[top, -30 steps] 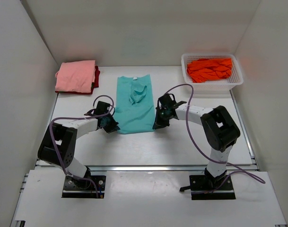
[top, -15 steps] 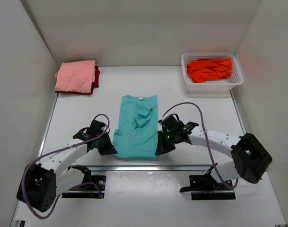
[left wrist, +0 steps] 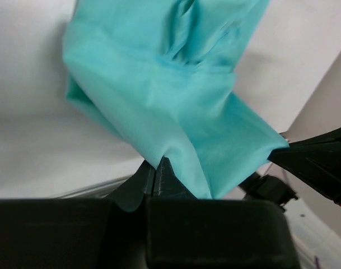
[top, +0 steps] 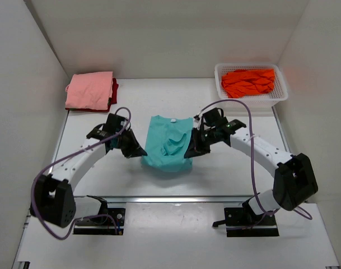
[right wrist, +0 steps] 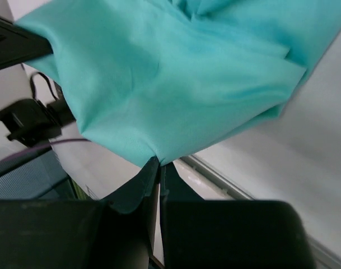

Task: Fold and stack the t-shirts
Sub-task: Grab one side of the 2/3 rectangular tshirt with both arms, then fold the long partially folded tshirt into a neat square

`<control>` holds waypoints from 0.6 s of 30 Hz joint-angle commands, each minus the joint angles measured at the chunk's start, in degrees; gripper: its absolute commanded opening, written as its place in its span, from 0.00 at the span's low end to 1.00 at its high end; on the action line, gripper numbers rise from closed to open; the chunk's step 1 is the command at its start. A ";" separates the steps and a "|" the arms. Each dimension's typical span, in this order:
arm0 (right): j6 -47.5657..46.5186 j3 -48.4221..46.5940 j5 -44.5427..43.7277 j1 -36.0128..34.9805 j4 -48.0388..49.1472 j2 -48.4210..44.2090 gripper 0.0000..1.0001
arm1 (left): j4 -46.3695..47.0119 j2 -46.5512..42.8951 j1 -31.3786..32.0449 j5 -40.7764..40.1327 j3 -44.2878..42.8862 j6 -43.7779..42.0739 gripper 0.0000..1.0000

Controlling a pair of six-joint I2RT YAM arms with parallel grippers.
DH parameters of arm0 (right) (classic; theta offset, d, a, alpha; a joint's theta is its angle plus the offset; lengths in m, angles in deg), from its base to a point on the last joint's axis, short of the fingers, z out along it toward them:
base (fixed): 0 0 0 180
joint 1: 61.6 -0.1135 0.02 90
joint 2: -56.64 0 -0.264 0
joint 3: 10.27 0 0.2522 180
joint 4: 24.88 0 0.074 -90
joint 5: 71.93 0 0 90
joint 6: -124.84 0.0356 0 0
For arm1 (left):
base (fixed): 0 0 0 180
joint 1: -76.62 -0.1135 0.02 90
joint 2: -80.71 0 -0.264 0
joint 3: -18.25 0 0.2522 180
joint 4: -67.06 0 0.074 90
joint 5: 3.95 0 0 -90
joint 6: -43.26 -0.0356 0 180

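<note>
- Teal cloth is at the middle of it all: a teal t-shirt (top: 169,147) sits in the centre of the white table (top: 226,168), between the two arms.
- Its collar end, with a small white label, points toward the back wall. The cloth is rumpled across the middle, with a loose fold standing up.
- The left gripper (top: 135,151) has its fingers pinched together on the near left corner of the teal t-shirt. The left wrist view shows the corner running straight into the closed tips (left wrist: 157,168).
- The right gripper (top: 188,154) is clamped the same way on the near right corner. In the right wrist view the cloth comes to a point at the closed tips (right wrist: 158,163).
- The fabric sags between the two grips, and its near edge looks lifted off the table.
- In the far left corner a folded salmon pink t-shirt (top: 90,89) lies on top of a dark red t-shirt (top: 114,89), which shows along the right side and near edge.
- In the far right corner a white mesh basket (top: 248,102) holds a crumpled bright orange t-shirt (top: 248,82).
- Both corner piles lie well apart from the teal one.
</note>
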 commanded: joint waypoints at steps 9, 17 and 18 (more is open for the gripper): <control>-5.21 -19.56 5.30 12.90 -0.96 16.77 0.00 | 5.62 29.88 -6.06 5.78 -29.43 0.13 0.00; -2.32 -44.06 -3.74 20.38 0.63 38.48 0.09 | 5.79 56.18 -10.19 8.76 -63.00 4.43 0.43; -1.70 -46.96 -6.80 20.91 2.02 39.37 0.14 | 7.36 58.98 -10.19 10.24 -64.87 6.00 0.56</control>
